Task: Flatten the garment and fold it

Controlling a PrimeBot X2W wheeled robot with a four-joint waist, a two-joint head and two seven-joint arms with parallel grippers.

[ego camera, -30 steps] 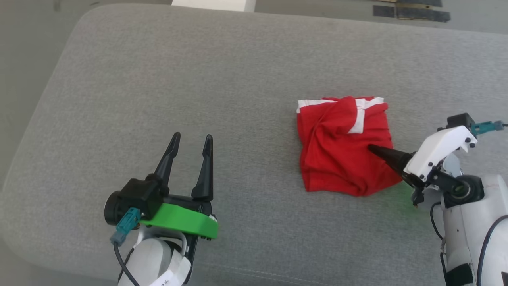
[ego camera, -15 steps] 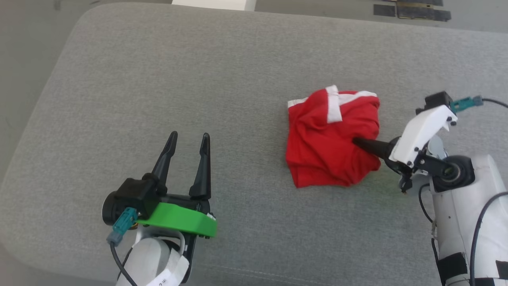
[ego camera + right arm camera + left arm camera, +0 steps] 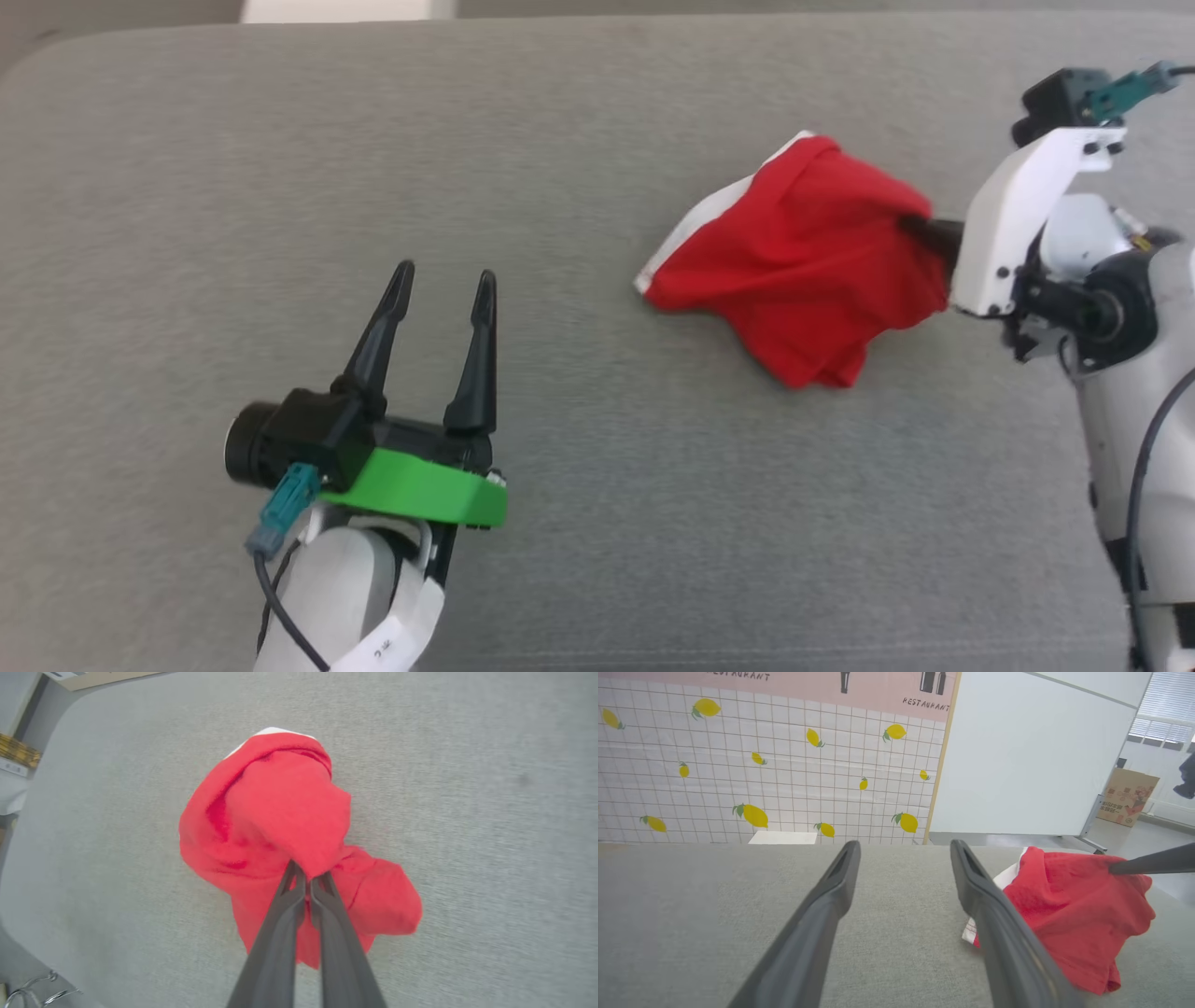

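The right gripper [image 3: 306, 879] hides its tips in the bunched garment [image 3: 803, 261].

The garment [image 3: 794, 271] is made of soft red cloth, matt and creased, with white cloth trim. The surface [image 3: 560, 140] is covered in grey woven cloth, matt and a little rough. The fingers [image 3: 815, 933] of the left tool [image 3: 444, 273] look like dark plastic, smooth with a faint shine, and so do those of the right tool [image 3: 307, 877]. A green plastic part [image 3: 420, 490] and a white plastic part [image 3: 1013, 224] are seen, both smooth. A box [image 3: 1127, 795] is made of brown cardboard.
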